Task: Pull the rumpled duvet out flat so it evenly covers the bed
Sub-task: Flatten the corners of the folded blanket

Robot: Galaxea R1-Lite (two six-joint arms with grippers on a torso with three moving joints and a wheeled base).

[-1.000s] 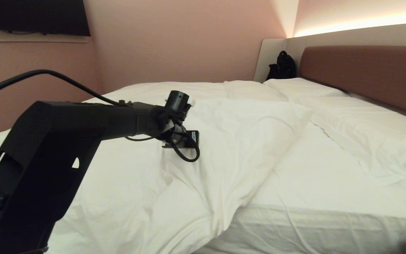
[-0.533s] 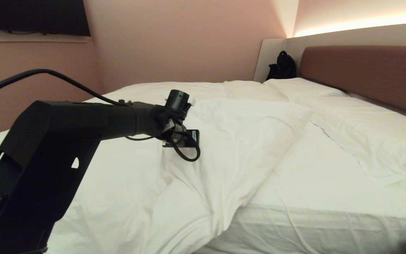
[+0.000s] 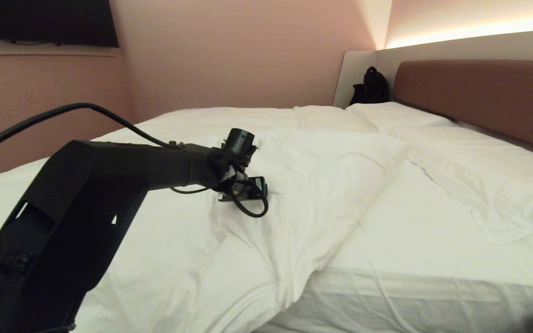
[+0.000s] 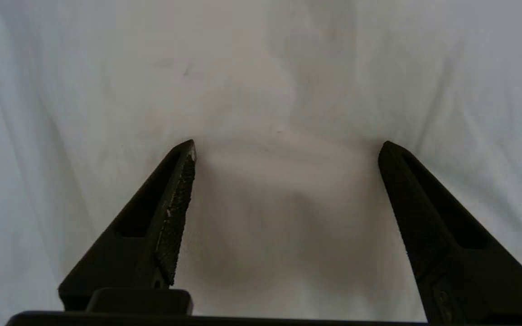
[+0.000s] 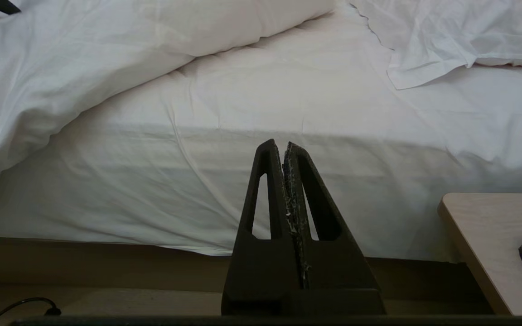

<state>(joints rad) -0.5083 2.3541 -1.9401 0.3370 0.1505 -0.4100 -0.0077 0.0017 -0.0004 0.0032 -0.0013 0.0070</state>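
Left claw (image 4: 283,151) released, spread over duvet (image 3: 322,175), right claw (image 5: 283,147) clenched beside bed (image 5: 252,190)

matte black left arm (image 3: 109,185), looping black cable (image 3: 248,208)

Left pincer (image 4: 283,147) tips behind wrist
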